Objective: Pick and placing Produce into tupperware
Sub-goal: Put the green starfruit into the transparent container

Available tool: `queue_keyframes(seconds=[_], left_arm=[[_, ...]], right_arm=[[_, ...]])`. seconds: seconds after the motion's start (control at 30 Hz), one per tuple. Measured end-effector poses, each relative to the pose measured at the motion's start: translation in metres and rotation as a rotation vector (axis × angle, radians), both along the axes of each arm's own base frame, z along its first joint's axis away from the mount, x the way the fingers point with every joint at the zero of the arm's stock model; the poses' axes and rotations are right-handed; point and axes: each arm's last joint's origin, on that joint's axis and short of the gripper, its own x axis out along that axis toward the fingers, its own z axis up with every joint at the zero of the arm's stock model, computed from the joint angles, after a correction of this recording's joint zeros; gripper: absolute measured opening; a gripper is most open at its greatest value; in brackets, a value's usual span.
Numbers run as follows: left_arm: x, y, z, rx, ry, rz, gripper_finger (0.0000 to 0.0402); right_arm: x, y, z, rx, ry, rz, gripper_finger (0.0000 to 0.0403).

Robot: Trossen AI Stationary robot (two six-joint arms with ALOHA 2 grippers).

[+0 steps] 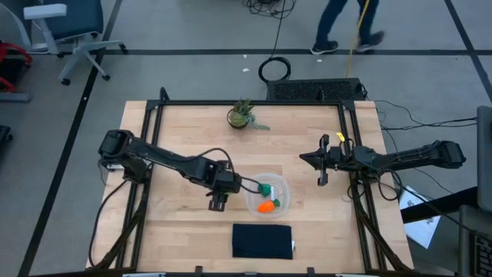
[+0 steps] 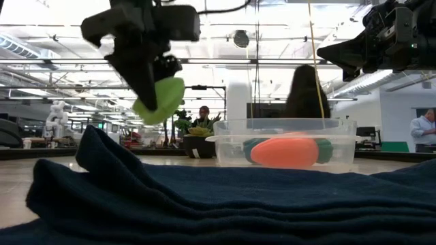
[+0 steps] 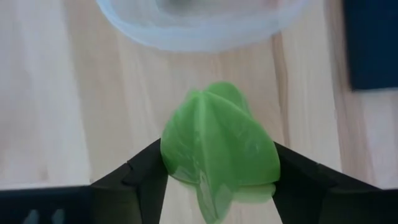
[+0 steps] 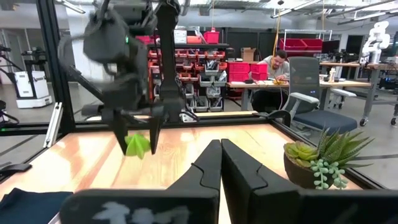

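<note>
My left gripper (image 3: 217, 190) hangs over the wood just left of the clear tupperware (image 1: 268, 197) and is shut on the lime-green leafy piece (image 3: 216, 146). The low view shows the leafy piece (image 2: 161, 100) well above the table. The orange carrot (image 2: 285, 151) and the dark green lump (image 1: 265, 187) lie inside the tupperware (image 2: 286, 129). My right gripper (image 4: 221, 163), shut and empty, hovers to the right of the tupperware, its fingers pointing toward the table's left (image 1: 306, 158). My left gripper pinches the leafy piece across its wider lower part (image 3: 180, 168), one dark finger (image 3: 144, 177) on each flat edge. The fingers come from above, pointing down. The piece is lifted clear of the table and sticks out below the fingertips (image 2: 146, 82).
A folded dark navy cloth lies near the table's near edge, in front of the tupperware, and fills the foreground of the low view. A small potted plant (image 1: 242, 115) stands near the far edge. Bare wood lies left of the tupperware. People show in the room beyond.
</note>
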Motion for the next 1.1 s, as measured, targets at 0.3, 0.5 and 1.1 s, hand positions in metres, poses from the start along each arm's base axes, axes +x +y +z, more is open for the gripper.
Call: queue_keyframes(seconds=[0.3, 0.5, 1.1], left_arm=[[-0.004, 0.013, 0.020, 0.002, -0.071, 0.030, 0.0223], [0.000, 0.022, 0.021, 0.000, -0.103, 0.052, 0.0238], [0.025, 0.026, 0.040, -0.079, -0.342, 0.034, 0.0241]], right_arm=[[0.000, 0.000, 0.000, 0.000, -0.001, 0.000, 0.0000], [0.000, 0.000, 0.000, 0.000, 0.000, 0.000, 0.0000], [0.000, 0.000, 0.000, -0.008, 0.002, -0.001, 0.0000]])
